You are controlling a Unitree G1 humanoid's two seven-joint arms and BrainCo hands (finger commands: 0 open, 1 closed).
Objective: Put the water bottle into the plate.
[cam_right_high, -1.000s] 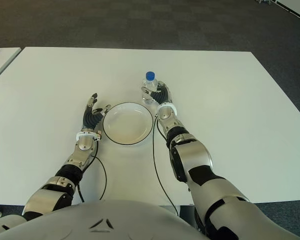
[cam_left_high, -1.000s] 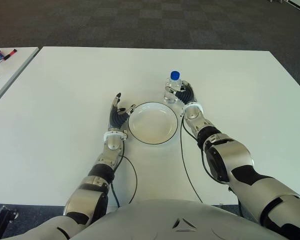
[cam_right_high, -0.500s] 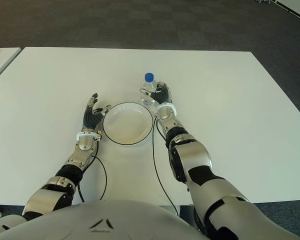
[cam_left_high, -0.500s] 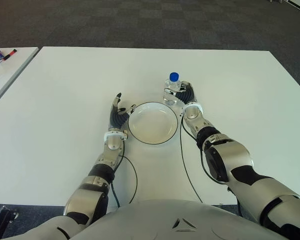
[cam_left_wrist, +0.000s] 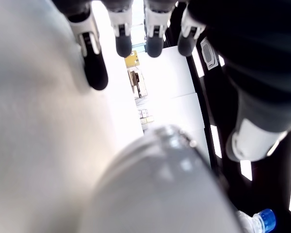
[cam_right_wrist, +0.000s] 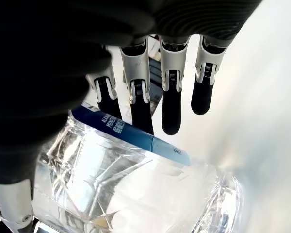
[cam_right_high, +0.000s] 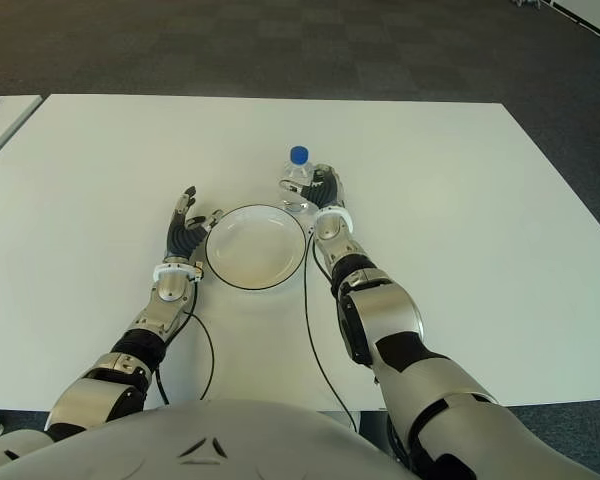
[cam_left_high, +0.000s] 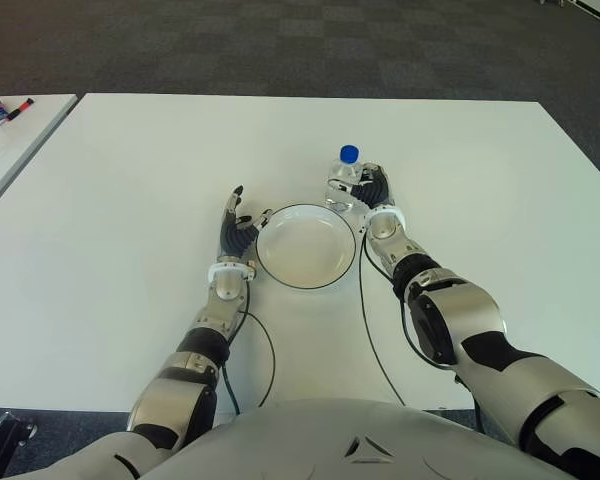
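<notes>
The left hand [cam_left_high: 236, 228] shows just beside the left rim of the white plate [cam_left_high: 306, 246], its fingers spread and holding nothing. The plate is not yet filled. At its far right edge the water bottle [cam_left_high: 344, 178] stands upright on the white table [cam_left_high: 130, 170], held in the right hand [cam_left_high: 372, 193], whose fingers [cam_right_wrist: 170, 97] wrap its clear body. To do this well, I judge the hand should lift the bottle over the rim and keep it upright.

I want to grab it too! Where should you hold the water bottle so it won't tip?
Hold the water bottle around its clear middle, below the blue cap, coming from the side away from the plate. It stands upright and is round, so fingers wrap it well, as the right hand seems to be doing.
</notes>
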